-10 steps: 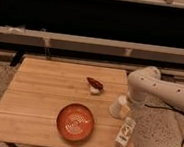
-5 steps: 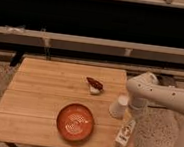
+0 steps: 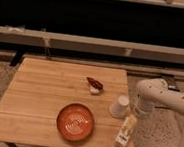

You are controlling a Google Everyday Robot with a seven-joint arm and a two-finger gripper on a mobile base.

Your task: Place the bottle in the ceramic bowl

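Gripper: gripper (image 3: 134,114) at lower right of the frame, below the white arm's (image 3: 159,95) bend, pointing down over the right edge of the table.
Gripper state: jaws spread wide. Nothing seen lifted in them. Cannot tell whether they touch the bottle's upper end.
Bottle: slim white-and-pale-yellow bottle (image 3: 124,132) lying on the wooden table (image 3: 48,90) along its right edge, lower right of the frame. Long axis runs from just under the gripper down and slightly left toward the table's near right corner. Lower end reaches the near edge.
Paper cup: short white cup (image 3: 119,106) standing just left of the gripper and just above the bottle's upper end. Contact with either cannot be told.
Ceramic bowl: round orange-red ceramic bowl (image 3: 75,122) with pale swirl lines inside, lower centre of the frame, left of the bottle and apart from it. Nothing lies in it.
Small object: dark-red-and-white object (image 3: 94,85) at mid-table, above the bowl and up-left of the cup, apart from both.
Background: dark horizontal rails across the top of the frame, behind the table.
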